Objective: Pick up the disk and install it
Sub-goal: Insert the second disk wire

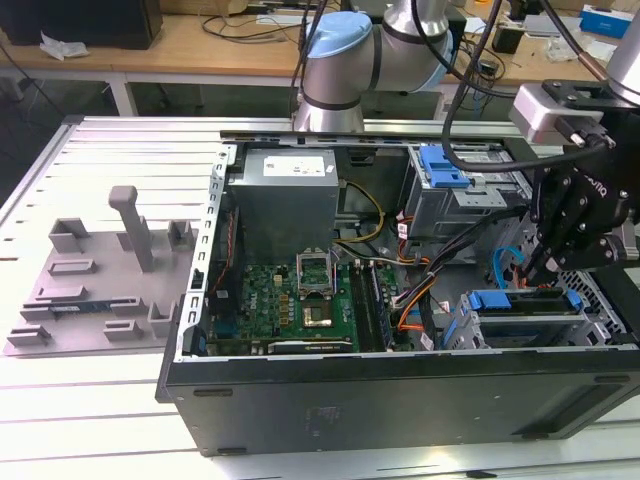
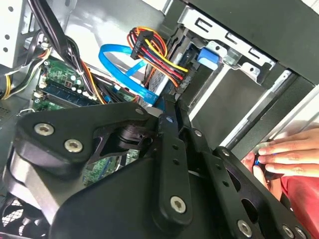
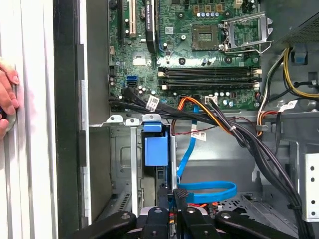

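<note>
In the exterior view, the black hand [image 1: 545,262] hangs over the right end of the open computer case [image 1: 400,390], just above the disk [image 1: 520,305], which sits in its blue-framed bay at the near right. In the second wrist view, the fingers [image 2: 172,144] press together beside a blue cable [image 2: 122,67]. In the first wrist view, a person's hand [image 3: 7,99] holds a small dark device over the bench [image 3: 30,174].
</note>
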Tool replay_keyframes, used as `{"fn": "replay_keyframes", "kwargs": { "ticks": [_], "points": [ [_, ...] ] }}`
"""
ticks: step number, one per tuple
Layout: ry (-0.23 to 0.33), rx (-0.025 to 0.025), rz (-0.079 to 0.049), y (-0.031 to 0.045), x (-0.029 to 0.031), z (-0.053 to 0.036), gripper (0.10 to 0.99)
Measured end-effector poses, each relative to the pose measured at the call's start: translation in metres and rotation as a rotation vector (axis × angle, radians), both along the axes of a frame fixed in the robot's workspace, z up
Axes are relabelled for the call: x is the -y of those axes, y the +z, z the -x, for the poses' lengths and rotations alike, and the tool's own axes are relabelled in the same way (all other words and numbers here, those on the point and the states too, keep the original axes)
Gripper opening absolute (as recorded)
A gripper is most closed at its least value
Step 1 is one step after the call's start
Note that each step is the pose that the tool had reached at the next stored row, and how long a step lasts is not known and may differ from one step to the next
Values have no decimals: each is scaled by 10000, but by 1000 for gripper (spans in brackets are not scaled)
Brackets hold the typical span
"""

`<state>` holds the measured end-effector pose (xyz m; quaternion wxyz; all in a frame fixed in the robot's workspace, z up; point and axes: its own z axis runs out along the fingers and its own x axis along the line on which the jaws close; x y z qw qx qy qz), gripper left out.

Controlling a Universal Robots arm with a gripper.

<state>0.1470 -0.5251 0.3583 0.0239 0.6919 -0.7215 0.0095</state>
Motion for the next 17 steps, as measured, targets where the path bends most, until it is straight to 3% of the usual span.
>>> {"fn": "replay_keyframes", "kwargs": {
  "ticks": [17],
  "points": [
    [-1,0,0,-35,8,-10,161]
  ]
}}
